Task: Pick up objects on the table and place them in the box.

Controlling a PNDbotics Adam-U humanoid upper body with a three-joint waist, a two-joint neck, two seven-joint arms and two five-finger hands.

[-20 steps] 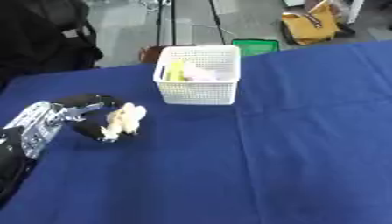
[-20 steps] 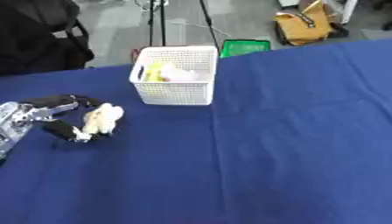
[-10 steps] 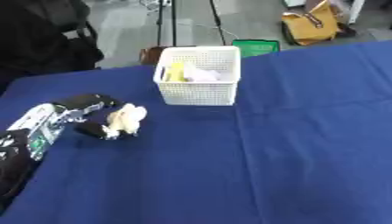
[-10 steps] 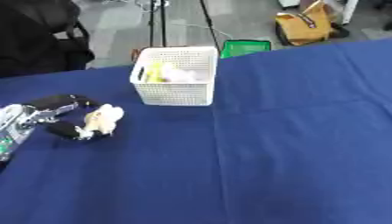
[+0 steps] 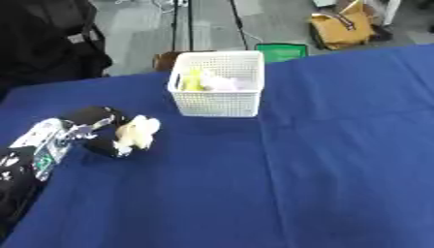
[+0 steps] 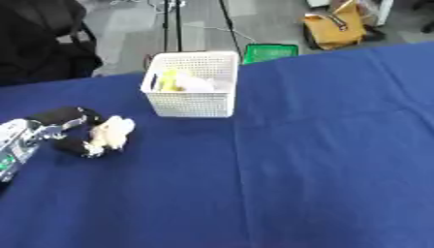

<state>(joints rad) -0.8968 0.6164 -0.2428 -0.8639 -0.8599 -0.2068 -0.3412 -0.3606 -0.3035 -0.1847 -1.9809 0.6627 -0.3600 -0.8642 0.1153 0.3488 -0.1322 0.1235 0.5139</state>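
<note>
L hand low at left, fingers curled round pale item.

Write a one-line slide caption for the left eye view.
Left hand curled around a pale cream object on the blue table, left of the white mesh basket that already holds items.

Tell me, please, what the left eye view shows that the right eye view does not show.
Only the left eye view shows more of the black left arm, down to the lower left corner. Only the right eye view shows more blue table on the right side. Both share the left hand curled around a cream soft object, and the white basket holding yellow and pale items.
</note>
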